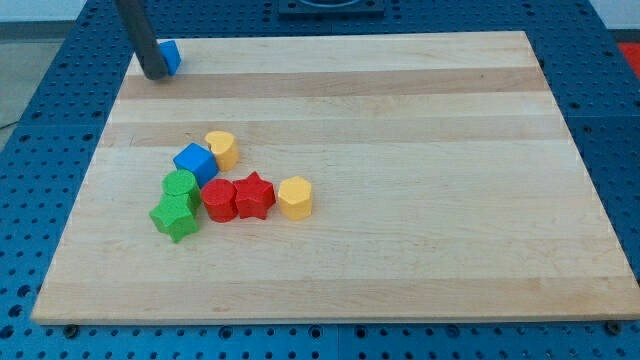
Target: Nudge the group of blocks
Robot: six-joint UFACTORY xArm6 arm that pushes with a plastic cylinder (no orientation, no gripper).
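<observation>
A group of blocks sits left of the board's middle: a yellow heart (221, 149), a blue cube (195, 162), a green cylinder-like block (181, 186), a green star (175, 216), a red round block (218, 199), a red star (254, 196) and a yellow hexagon (295, 197). They lie close together, most of them touching. A separate blue block (171, 56) lies at the board's top left corner. My tip (155, 73) rests on the board right against that blue block's left side, far above the group.
The wooden board (400, 120) lies on a blue perforated table (40, 100). The board's top left edge is just beside my tip.
</observation>
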